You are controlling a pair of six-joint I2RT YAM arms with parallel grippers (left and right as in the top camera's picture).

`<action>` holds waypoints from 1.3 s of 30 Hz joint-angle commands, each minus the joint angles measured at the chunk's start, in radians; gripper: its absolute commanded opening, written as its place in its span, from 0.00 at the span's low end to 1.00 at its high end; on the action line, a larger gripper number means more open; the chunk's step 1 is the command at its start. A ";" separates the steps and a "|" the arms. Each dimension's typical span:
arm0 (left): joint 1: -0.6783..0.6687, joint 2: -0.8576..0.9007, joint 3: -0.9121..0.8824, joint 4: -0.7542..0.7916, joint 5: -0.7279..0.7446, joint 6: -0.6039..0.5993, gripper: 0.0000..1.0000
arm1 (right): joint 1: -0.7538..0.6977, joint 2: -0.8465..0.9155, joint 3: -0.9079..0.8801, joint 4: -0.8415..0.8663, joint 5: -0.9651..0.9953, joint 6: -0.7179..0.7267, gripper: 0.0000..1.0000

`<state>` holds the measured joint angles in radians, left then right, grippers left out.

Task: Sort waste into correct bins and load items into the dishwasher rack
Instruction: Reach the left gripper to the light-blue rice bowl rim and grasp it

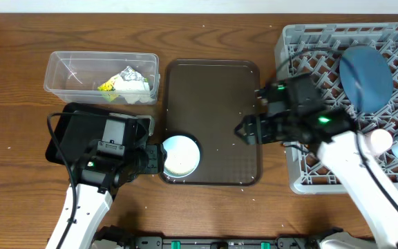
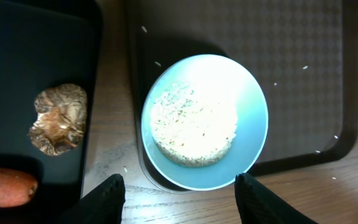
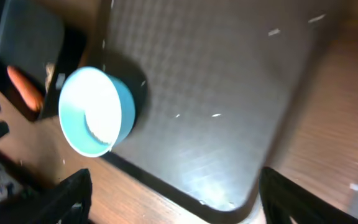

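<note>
Blue plate [image 1: 365, 77] is standing in dishwasher rack [image 1: 302, 48] | tissue [image 1: 133, 81] lying in clear tub [image 1: 61, 62], carrot [image 2: 5, 186] in black tray [image 2: 17, 50] | rice bowl [image 2: 204, 118] waiting on serving tray [image 1: 213, 104] | left gripper [image 2: 180, 186], right gripper [image 3: 188, 196] gaping, empty

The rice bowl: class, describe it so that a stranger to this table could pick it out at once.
Find the big brown serving tray in the middle of the table. In its near left corner, beside the black tray, sits the bowl. It is the only round thing on that tray, pale blue with white rice inside.
</note>
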<state>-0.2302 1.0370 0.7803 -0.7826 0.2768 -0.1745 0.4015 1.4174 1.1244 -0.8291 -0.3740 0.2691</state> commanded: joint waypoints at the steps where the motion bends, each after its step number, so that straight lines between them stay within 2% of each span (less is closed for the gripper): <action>1: -0.002 0.000 0.006 -0.024 -0.024 0.024 0.58 | 0.072 0.065 0.005 0.029 -0.023 0.016 0.75; 8: -0.002 0.001 0.006 -0.074 -0.023 0.024 0.58 | 0.179 0.179 0.005 0.177 -0.012 0.112 0.68; 22: -0.002 0.001 0.006 -0.078 -0.023 0.024 0.59 | 0.349 0.375 0.005 0.319 0.098 0.308 0.49; 28: -0.002 0.001 0.006 -0.076 -0.024 0.025 0.59 | 0.347 0.395 0.005 0.315 0.142 0.314 0.50; 35: -0.002 0.015 0.006 -0.071 -0.023 0.047 0.59 | 0.267 0.356 0.005 0.309 0.134 0.311 0.46; 39: -0.003 0.031 0.006 -0.053 -0.008 0.048 0.59 | 0.231 0.342 0.005 0.302 0.082 0.240 0.49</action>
<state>-0.2302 1.0550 0.7803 -0.8433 0.2626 -0.1486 0.6567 1.7958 1.1244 -0.5259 -0.2592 0.5606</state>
